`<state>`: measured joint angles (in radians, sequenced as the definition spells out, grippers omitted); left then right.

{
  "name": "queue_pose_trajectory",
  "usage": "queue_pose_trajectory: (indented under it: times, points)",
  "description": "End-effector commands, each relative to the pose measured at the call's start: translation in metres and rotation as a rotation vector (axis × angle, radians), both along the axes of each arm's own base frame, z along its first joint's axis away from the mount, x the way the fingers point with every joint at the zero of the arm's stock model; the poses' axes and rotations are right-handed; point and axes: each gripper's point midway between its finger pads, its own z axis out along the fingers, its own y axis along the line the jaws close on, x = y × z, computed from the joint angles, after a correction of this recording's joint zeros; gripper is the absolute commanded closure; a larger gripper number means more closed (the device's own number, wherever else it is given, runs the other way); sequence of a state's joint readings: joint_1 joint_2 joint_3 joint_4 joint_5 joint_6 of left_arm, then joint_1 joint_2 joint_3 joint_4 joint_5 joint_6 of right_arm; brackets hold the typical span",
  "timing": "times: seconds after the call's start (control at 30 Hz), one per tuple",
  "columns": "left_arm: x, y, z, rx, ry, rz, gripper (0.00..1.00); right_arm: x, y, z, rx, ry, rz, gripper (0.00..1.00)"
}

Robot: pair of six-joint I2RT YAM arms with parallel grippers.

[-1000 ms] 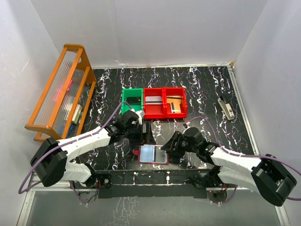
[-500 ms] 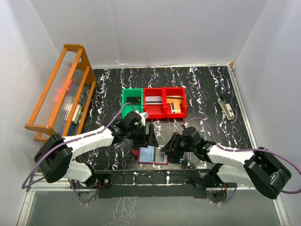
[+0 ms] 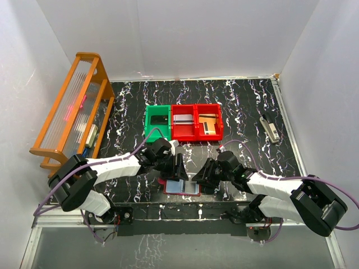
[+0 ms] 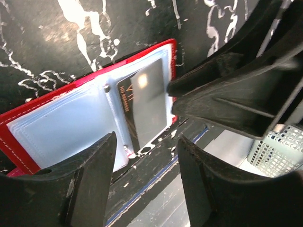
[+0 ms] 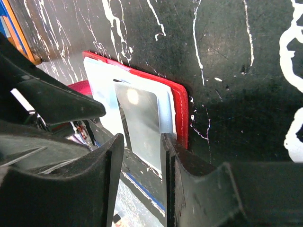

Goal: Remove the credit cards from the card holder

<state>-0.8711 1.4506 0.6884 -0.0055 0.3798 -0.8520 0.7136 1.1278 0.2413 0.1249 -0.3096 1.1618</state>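
Observation:
The card holder [image 3: 183, 189], a dark-red bifold, lies open near the table's front edge, its clear sleeves up. In the left wrist view a dark glossy credit card [image 4: 144, 111] sits in the right sleeve of the holder [image 4: 57, 125]. My left gripper [image 3: 178, 167] hovers open over the holder's left side, with nothing between its fingers [image 4: 90, 189]. My right gripper [image 3: 201, 178] is open at the holder's right edge [image 5: 181, 113]. Its fingers [image 5: 102, 179] stand on either side of the card's [image 5: 142, 120] near end.
A green bin [image 3: 157, 120] and two joined red bins [image 3: 196, 134] stand behind the holder; the red ones hold a silver card [image 3: 182, 119] and a gold card [image 3: 208, 122]. A wooden rack [image 3: 73, 109] stands at left. A small grey device [image 3: 270, 128] lies at right.
My left gripper has moved right and nearer a little, and down toward the holder. My right gripper has come down slightly at the holder's right edge.

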Motion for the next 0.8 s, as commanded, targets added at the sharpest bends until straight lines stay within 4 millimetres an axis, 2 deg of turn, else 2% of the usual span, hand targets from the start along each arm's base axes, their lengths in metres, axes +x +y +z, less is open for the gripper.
queue_pose_trajectory:
  times: [0.0, 0.2, 0.43, 0.47, 0.53, 0.63, 0.77]
  points:
    - [-0.009, 0.002, -0.015, -0.003, 0.057, 0.031, 0.50, 0.005, 0.001, 0.002, -0.015, -0.010, -0.010, 0.65]
    - [-0.011, 0.006, -0.027, 0.016, 0.077, 0.037, 0.58, 0.006, 0.004, 0.010, 0.002, -0.019, -0.001, 0.66]
    - [-0.007, 0.016, -0.032, 0.091, 0.056, 0.058, 0.69, 0.013, 0.013, 0.037, 0.045, -0.076, 0.026, 0.71]
    - [-0.007, 0.018, -0.032, 0.095, 0.054, 0.063, 0.70, 0.019, 0.020, 0.054, 0.071, -0.107, 0.028, 0.71]
    - [-0.008, 0.019, -0.032, 0.096, 0.053, 0.069, 0.71, 0.022, 0.022, 0.062, 0.085, -0.124, 0.030, 0.71]
    - [-0.009, 0.020, -0.029, 0.087, 0.047, 0.072, 0.71, 0.022, 0.024, 0.063, 0.086, -0.124, 0.042, 0.71]
    - [-0.007, 0.021, -0.024, 0.085, 0.023, 0.065, 0.71, 0.016, 0.022, 0.043, 0.049, -0.065, 0.050, 0.71]
